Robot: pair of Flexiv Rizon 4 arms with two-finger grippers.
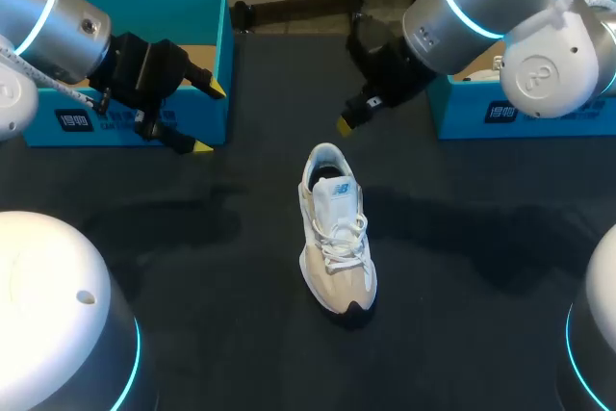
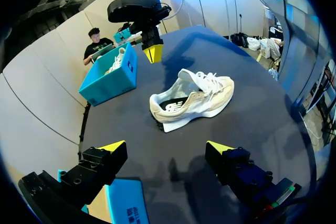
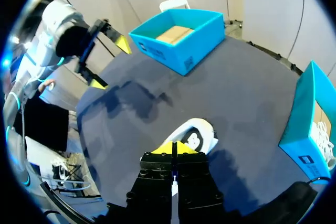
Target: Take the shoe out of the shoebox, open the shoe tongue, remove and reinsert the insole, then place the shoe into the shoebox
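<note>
Shows left gripper (image 2: 166,146) spread wide above dark table (image 2: 262,103), white shoe (image 2: 191,100) upright ahead, right gripper (image 2: 153,53) and blue shoebox (image 2: 107,80) beyond.

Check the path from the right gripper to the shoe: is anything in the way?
Nothing visible stands in the way. The right gripper, shut, hangs near the heel of the shoe, and only bare table shows between them.

Dark matte table (image 1: 241,334) w/ a black top, filling nearly the whole head view. Soft, blurred shadows (image 1: 183,223) lie on it left of centre & at the right. In the left wrist view the surface (image 2: 252,66) looks bluish, brightest toward its far edge.
</note>
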